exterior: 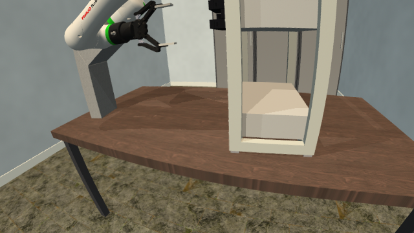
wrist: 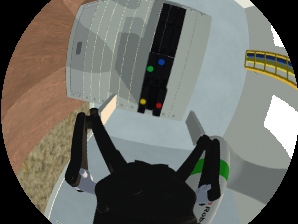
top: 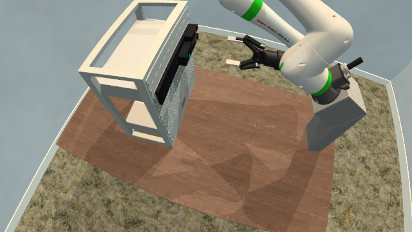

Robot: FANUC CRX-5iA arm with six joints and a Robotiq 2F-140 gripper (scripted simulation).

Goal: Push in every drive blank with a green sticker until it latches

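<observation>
A cream open-frame rack (top: 96, 72) (exterior: 233, 81) stands upright on the wooden table (top: 244, 135) (exterior: 155, 129). Its grey perforated front face (wrist: 100, 50) carries a row of black drive blanks (top: 175, 64) (exterior: 216, 14) (wrist: 162, 43) near the top. Some of them stick out further than the rest. In the wrist view I see a green sticker (wrist: 150, 68), a blue sticker (wrist: 161, 62), a yellow sticker (wrist: 143, 102) and a red sticker (wrist: 158, 104) on the blanks. My gripper (top: 230, 49) (exterior: 171, 24) (wrist: 153, 108) is open and empty. It hangs in the air facing the blanks, well apart from the rack.
The arm's grey pedestal (top: 335, 119) (exterior: 97, 87) stands at the table's edge opposite the rack's front. A cream block (exterior: 275, 113) sits on the rack's lower shelf. Carpeted floor (top: 64, 200) surrounds the table.
</observation>
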